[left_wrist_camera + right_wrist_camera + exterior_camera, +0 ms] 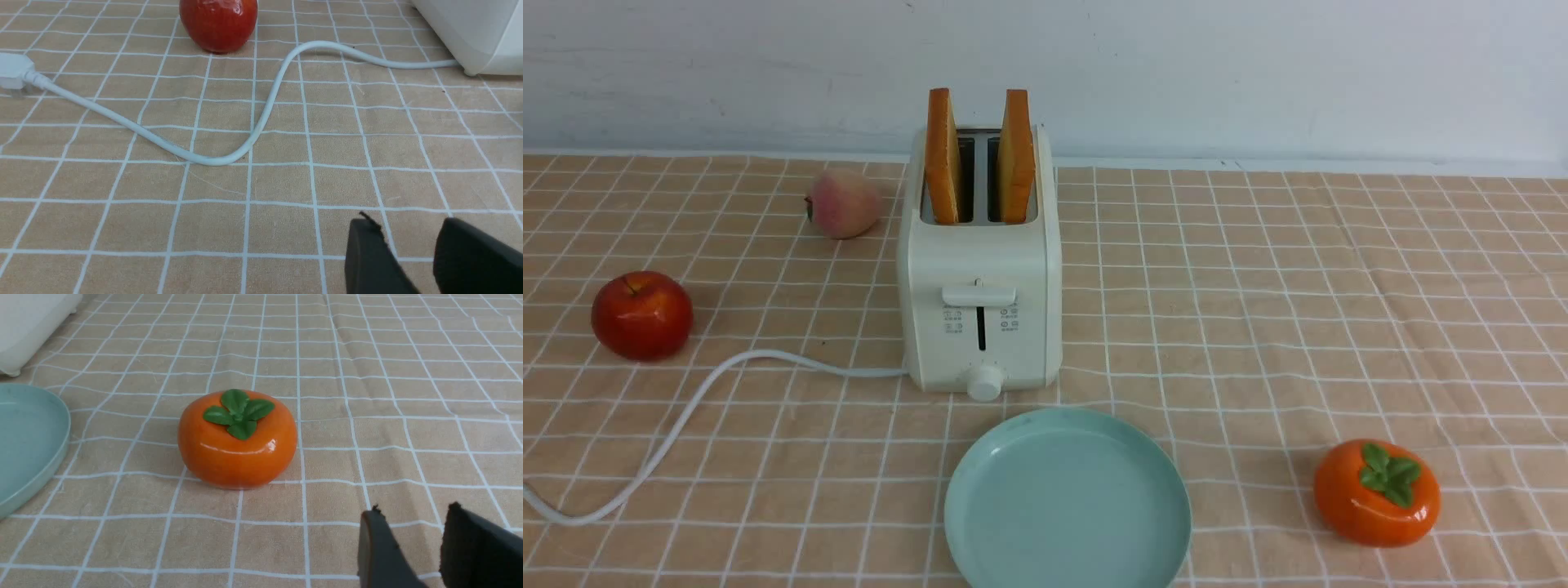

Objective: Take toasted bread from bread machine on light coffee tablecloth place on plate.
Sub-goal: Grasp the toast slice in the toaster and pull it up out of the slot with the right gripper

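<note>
You have bright, diffuse light in all three views, with only faint shadows on the tablecloth (1258, 327). Small glare spots mark the persimmon (237, 447) and apple (641, 314); focus is sharp.

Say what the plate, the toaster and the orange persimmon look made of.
Plate: likely plastic or melamine, matte mint, soft even sheen. Toaster: seemingly cream plastic shell, satin, rounded moulded corners. Persimmon: probably a glazed or lacquered fake, hard glossy skin with sharp highlights, leaves looking moulded.

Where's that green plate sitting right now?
In the front view the plate lies on the tablecloth close to the robot, just before the bread machine and a little to its right. The orange persimmon sits farther right.
</note>
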